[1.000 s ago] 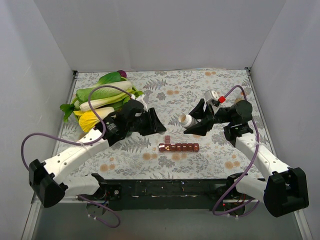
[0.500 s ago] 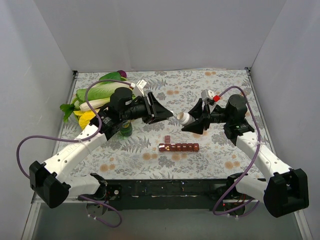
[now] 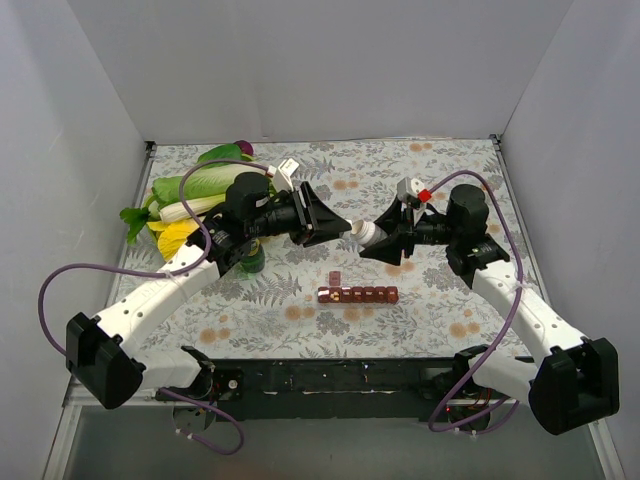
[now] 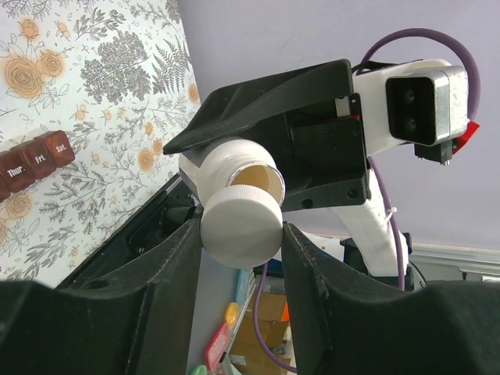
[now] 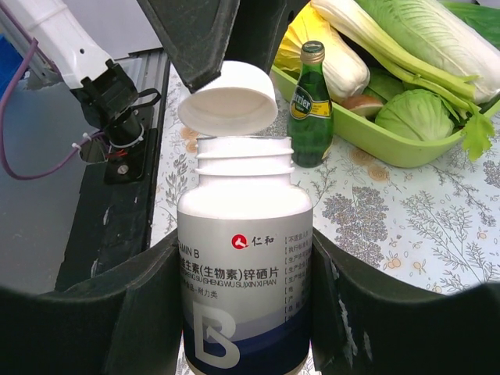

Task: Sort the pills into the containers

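Observation:
My right gripper (image 5: pixel 244 254) is shut on a white pill bottle (image 5: pixel 244 266) with a grey and blue label, held in the air with its neck uncovered. Its white cap (image 4: pixel 241 225) is pinched in my left gripper (image 4: pixel 241 234), tilted just off the bottle's open mouth (image 4: pixel 256 176). From above, the left gripper (image 3: pixel 343 226) and right gripper (image 3: pixel 380 240) meet over the table's middle. The containers (image 3: pixel 357 294), a dark red-brown strip of small compartments, lie on the cloth below them, one lid at the left end standing open. Some pills show in the open compartment.
A green tray (image 5: pixel 367 133) of leafy vegetables (image 3: pixel 205 185) sits at the far left. A small dark green bottle (image 5: pixel 311 105) stands beside it, under my left arm. Grey walls close in the flowered tablecloth (image 3: pixel 330 180) on three sides.
My left gripper has risen and moved slightly right, up to the bottle's mouth. My right gripper has shifted slightly left with the bottle. The green bottle now shows.

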Controlling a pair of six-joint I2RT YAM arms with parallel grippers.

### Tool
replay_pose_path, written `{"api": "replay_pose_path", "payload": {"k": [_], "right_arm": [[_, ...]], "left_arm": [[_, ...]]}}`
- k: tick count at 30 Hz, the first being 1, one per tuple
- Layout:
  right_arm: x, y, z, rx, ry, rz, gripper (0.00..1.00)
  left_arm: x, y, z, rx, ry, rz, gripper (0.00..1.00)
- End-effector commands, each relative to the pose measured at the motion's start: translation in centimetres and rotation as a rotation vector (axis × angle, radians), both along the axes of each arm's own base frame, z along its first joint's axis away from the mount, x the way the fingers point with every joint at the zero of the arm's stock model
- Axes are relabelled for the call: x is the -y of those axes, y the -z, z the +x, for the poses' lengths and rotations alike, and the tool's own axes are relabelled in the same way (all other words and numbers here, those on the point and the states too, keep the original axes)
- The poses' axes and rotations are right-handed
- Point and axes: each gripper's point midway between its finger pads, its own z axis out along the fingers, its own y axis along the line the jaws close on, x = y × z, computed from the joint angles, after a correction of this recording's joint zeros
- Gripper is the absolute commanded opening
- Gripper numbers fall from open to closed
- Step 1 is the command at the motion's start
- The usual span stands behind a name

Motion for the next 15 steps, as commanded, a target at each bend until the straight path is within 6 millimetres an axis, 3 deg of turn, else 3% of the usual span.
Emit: {"api": "replay_pose_path", "payload": {"k": [1, 9, 15], "right_arm": [[-0.37, -1.73, 0.60, 0.079, 0.018, -0.001, 0.05], [-0.84, -1.41, 0.63, 0.091, 0.023, -0.020, 0.04], [-1.13, -1.01, 0.74, 0.095, 0.036, -0.039, 0.04]], "left_arm": [[0.00, -0.56, 0.39, 0.001, -0.011, -0.003, 0.25], [0.11, 0.41, 0.80, -0.018, -0.021, 0.028, 0.25], [0.19, -0.19, 0.85, -0.013, -0.020, 0.011, 0.24]]}}
